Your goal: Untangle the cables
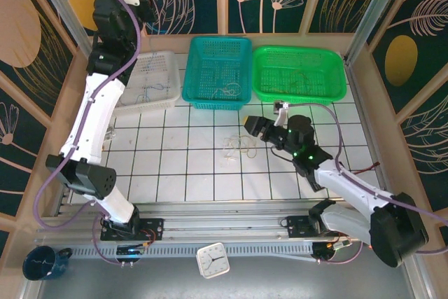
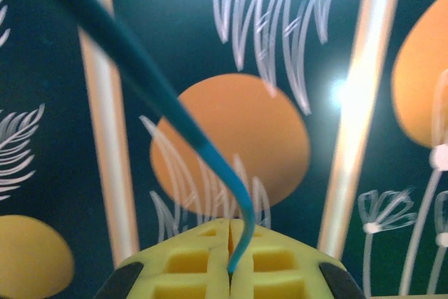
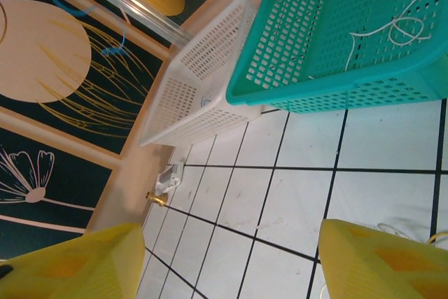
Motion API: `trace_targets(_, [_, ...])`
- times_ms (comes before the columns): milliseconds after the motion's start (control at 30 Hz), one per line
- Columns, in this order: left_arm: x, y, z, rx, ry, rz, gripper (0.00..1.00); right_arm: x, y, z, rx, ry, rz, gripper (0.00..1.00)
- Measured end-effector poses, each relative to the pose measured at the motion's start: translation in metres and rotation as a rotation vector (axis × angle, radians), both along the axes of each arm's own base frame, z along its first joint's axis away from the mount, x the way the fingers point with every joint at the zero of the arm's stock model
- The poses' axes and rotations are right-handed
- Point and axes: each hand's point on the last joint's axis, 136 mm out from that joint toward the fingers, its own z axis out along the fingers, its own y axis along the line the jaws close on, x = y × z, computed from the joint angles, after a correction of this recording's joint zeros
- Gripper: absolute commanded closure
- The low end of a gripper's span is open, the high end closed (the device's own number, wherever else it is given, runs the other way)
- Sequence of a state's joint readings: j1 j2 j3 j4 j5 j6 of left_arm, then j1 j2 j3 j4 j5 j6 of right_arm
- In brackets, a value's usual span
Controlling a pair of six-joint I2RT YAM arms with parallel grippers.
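A small loose tangle of thin whitish and yellowish cables (image 1: 238, 146) lies on the tiled table in front of the baskets. My right gripper (image 1: 249, 126) hovers just right of it, open, its yellow fingers (image 3: 70, 264) wide apart over bare tile with nothing between them. A whitish strand (image 3: 395, 229) lies by the right finger. My left arm (image 1: 105, 33) is raised high at the back left. Its gripper (image 2: 229, 271) is shut on a blue cable (image 2: 210, 152) that runs up to the upper left. More thin cables lie in the teal basket (image 1: 227, 91) and the white basket (image 1: 150, 92).
Three baskets stand in a row at the back: white (image 1: 168, 68), teal (image 1: 203, 99), green (image 1: 297, 96). Patterned walls and metal posts enclose the table. A blue mug (image 1: 42, 262) and a small clock (image 1: 212, 259) sit in front of the arm bases.
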State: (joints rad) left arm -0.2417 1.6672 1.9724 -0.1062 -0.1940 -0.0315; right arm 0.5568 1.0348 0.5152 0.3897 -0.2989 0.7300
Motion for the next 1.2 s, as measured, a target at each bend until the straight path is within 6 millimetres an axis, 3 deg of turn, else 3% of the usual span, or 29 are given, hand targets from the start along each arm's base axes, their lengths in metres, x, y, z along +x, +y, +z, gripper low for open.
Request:
trace_targets(167, [0.023,0.034,-0.027,0.039,0.065,0.100,1.00,-0.002,-0.013,0.006,-0.020,-0.010,-0.019,0.33])
trace_targets(367, [0.037,0.069,-0.048,0.050,0.105,0.196,1.00,-0.008,-0.021,0.000,-0.059,0.009,-0.025,0.33])
trace_targets(700, [0.061,0.087,-0.091,0.068,0.177,0.242,1.00,-0.020,-0.035,0.000,-0.094,0.017,-0.039,0.33])
trace_targets(800, [0.070,0.105,-0.118,0.056,0.223,0.267,1.00,-0.023,-0.039,0.000,-0.106,0.015,-0.048,0.33])
trace_targets(933, [0.074,0.130,-0.179,0.029,0.329,0.302,1.00,-0.025,-0.042,0.001,-0.114,0.014,-0.054,0.33])
trace_targets(1000, [0.072,0.137,-0.215,0.014,0.392,0.305,0.87,-0.026,-0.043,0.000,-0.115,0.015,-0.054,0.33])
trace_targets(1067, [0.068,0.142,-0.250,-0.010,0.459,0.301,0.58,-0.026,-0.043,0.000,-0.116,0.017,-0.055,0.33])
trace_targets(1133, [0.064,0.144,-0.271,-0.040,0.499,0.294,0.34,-0.026,-0.043,-0.001,-0.117,0.019,-0.055,0.33])
trace_targets(1200, [0.063,0.145,-0.276,-0.065,0.510,0.285,0.17,-0.026,-0.043,-0.001,-0.119,0.020,-0.054,0.33])
